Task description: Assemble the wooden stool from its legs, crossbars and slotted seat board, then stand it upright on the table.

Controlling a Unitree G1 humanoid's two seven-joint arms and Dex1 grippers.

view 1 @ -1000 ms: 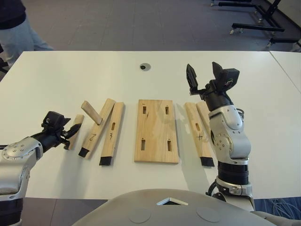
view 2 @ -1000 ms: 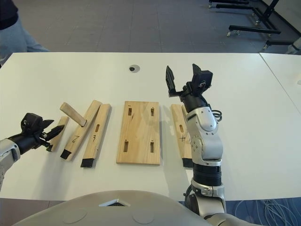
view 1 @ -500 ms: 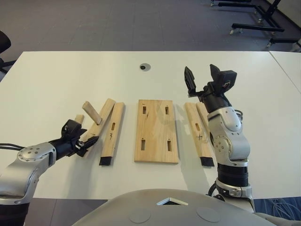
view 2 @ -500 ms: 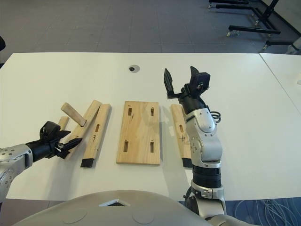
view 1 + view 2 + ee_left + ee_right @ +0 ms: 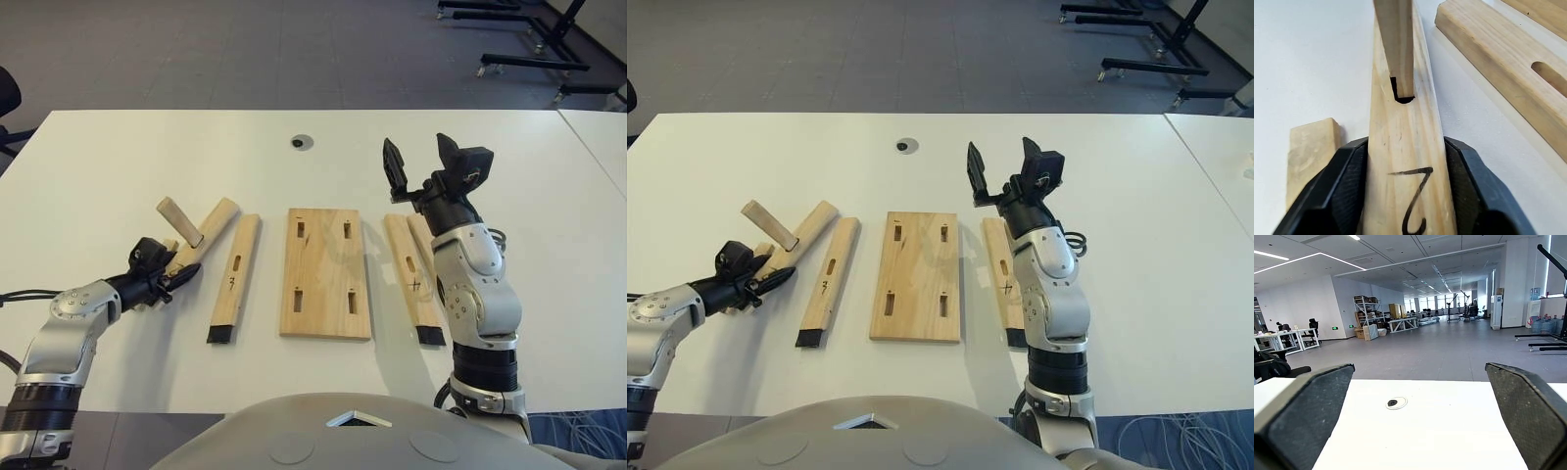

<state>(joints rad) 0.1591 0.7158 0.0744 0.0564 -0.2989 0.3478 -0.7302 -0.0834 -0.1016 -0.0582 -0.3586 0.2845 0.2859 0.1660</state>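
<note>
My left gripper [image 5: 163, 280] is shut on the lower end of the wooden leg marked 2 [image 5: 1403, 147], which lies slanted on the white table at the left. A short crossbar [image 5: 179, 221] sticks up out of that leg's slot [image 5: 1403, 95]. Another short wooden piece [image 5: 1309, 149] lies just beside the gripper. The leg marked 3 [image 5: 233, 277] lies to its right, apart from it. The slotted seat board [image 5: 326, 271] lies flat in the middle. Two more legs [image 5: 409, 266] lie side by side to its right. My right gripper [image 5: 423, 166] stands open, raised above their far ends, holding nothing.
A round cable hole [image 5: 297, 141] sits in the table behind the seat board. The table's far edge [image 5: 196, 110] borders grey floor, and a second table [image 5: 600, 127] adjoins at the right. Black metal frames [image 5: 534, 54] stand on the floor far back.
My left gripper came in and closed on leg 2's lower end. That leg with its crossbar has swung left, away from leg 3. The right arm has hardly moved.
</note>
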